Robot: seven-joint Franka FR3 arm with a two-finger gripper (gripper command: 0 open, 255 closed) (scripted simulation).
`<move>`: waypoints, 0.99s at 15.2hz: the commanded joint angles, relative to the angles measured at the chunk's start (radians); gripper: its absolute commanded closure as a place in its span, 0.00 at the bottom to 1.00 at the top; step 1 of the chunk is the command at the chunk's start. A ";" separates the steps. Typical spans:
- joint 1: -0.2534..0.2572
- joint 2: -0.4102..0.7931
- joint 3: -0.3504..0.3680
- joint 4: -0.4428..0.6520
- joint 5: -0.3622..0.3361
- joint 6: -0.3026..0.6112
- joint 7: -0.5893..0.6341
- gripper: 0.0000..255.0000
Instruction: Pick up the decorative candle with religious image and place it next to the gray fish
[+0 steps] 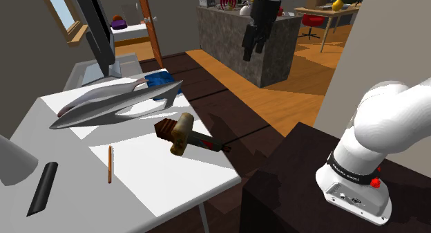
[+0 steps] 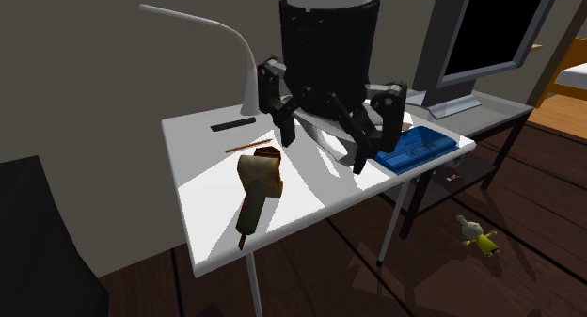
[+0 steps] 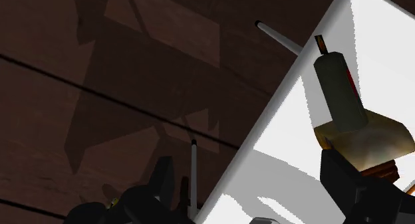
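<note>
The gripper (image 1: 252,52) hangs high above the candle (image 1: 181,133), fingers spread and empty, and the gray fish (image 1: 110,106) lies near the candle.

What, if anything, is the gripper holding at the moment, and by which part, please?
Nothing. The gripper hangs above the table with its jaws apart and empty; the candle lies on the table, untouched.

White Franka arm (image 1: 387,121) reaching high, black gripper (image 1: 253,53) pointing down, fingers spread apart, above the desk's (image 1: 173,176) long edge.
</note>
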 commanded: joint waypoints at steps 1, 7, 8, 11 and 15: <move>0.021 0.008 0.027 -0.052 0.017 0.077 0.001 0.00; 0.079 0.099 0.103 -0.138 0.055 0.295 -0.002 0.00; 0.089 0.119 0.116 -0.148 0.061 0.332 -0.002 0.00; 0.114 0.188 0.156 -0.170 0.073 0.444 -0.002 0.00; 0.141 0.298 0.213 -0.182 0.076 0.594 0.005 0.00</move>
